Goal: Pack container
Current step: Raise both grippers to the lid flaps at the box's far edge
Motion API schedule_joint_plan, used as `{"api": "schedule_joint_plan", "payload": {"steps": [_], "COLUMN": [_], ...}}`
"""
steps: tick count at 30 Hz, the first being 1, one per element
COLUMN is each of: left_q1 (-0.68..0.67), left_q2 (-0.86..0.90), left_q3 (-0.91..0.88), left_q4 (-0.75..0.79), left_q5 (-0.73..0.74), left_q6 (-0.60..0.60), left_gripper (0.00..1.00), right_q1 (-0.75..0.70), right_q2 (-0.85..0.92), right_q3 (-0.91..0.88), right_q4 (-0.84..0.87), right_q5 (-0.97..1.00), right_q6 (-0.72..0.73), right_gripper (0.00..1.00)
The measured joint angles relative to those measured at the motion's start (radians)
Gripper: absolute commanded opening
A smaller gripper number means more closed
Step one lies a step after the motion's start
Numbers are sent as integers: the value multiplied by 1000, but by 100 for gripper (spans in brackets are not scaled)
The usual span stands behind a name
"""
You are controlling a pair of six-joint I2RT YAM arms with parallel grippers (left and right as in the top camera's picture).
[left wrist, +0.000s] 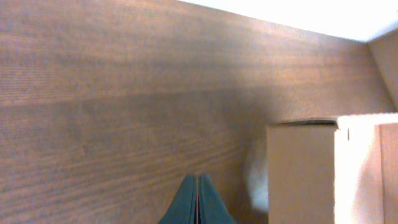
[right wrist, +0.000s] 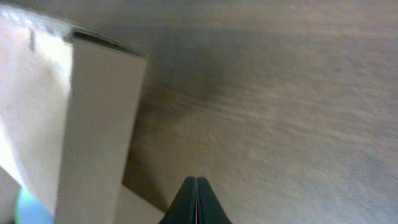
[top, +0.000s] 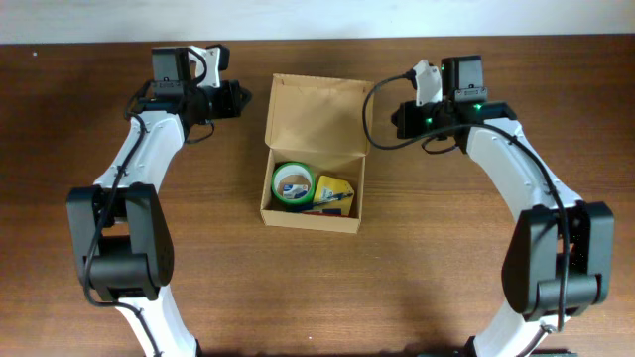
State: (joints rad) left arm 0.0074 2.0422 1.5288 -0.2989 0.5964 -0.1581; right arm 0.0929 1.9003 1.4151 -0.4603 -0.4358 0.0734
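Observation:
The tan cardboard container [top: 316, 149] stands at the table's middle with its flap lid raised at the back. Inside lie a green tape roll [top: 293, 185] and a yellow packet [top: 334, 193]. My left gripper [top: 241, 98] is shut and empty, just left of the raised lid's upper left corner. The lid's edge shows in the left wrist view [left wrist: 301, 168], right of the shut fingers [left wrist: 197, 186]. My right gripper [top: 397, 117] is shut and empty, just right of the lid. The lid shows in the right wrist view [right wrist: 99, 118], left of the shut fingers [right wrist: 196, 186].
The brown wooden table [top: 446, 278] surrounds the box. A white wall strip [top: 317, 20] runs along the far edge of the table.

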Motion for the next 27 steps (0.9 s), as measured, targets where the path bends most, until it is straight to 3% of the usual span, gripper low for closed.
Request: {"api": "schedule_joint_plan", "payload": {"steps": [13, 20, 27], "left_q1": [0, -10, -41], "left_q2": [78, 240, 254], "left_q3": [14, 145, 196], "left_q4": [57, -24, -41], "left_q5": [64, 152, 219], "left_q6": [-97, -131, -135], "left_gripper": [2, 1, 1], "right_q1": [0, 0, 0], "right_q2": [115, 115, 115], "right_q3": [0, 0, 0], "right_q4": [98, 99, 143], "right_q5": [-109, -116, -154], "right_q6": [113, 120, 140], "right_gripper": [4, 4, 4]}}
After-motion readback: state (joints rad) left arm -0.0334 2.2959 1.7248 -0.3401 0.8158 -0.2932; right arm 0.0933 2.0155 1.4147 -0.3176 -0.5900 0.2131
